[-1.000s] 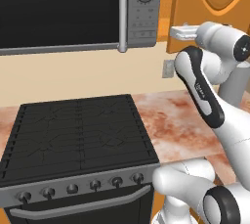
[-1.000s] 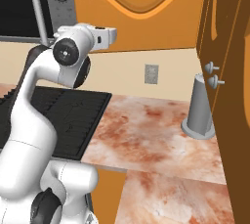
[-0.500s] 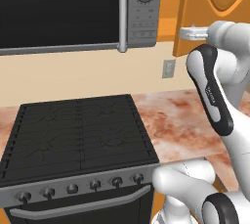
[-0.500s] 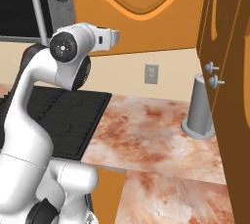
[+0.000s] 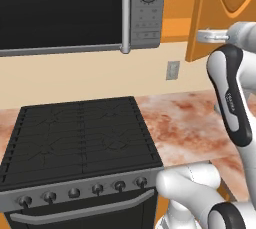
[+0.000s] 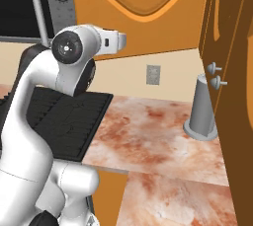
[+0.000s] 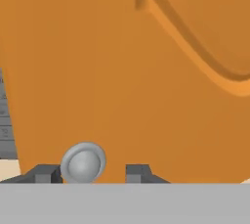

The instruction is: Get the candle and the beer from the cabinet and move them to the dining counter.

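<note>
The cabinet's orange arched-panel door (image 5: pixel 220 8) (image 6: pixel 143 13) stands partly swung out from the wall. In the hand view the door (image 7: pixel 146 71) is very close, and its round grey knob (image 7: pixel 84 162) sits between my fingertips. My gripper (image 7: pixel 93 173) is open: the knob lies against the left finger (image 7: pixel 45 173), with a gap to the right one. From the base views the gripper (image 5: pixel 201 36) (image 6: pixel 122 38) is at the door's lower edge. The candle and the beer are hidden behind the door. The dining counter is out of view.
A black microwave (image 5: pixel 75 13) hangs left of the door above a black stove (image 5: pixel 80 138). A marbled countertop (image 6: pixel 158 131) carries a grey canister (image 6: pixel 201 109). A tall dark-orange cupboard with two knobs (image 6: pixel 232 72) walls off the right. A wall outlet (image 5: pixel 172 70) sits below the door.
The hand has moved to the right with the door's edge, so the door has swung further out. The jaws have spread apart from the knob.
</note>
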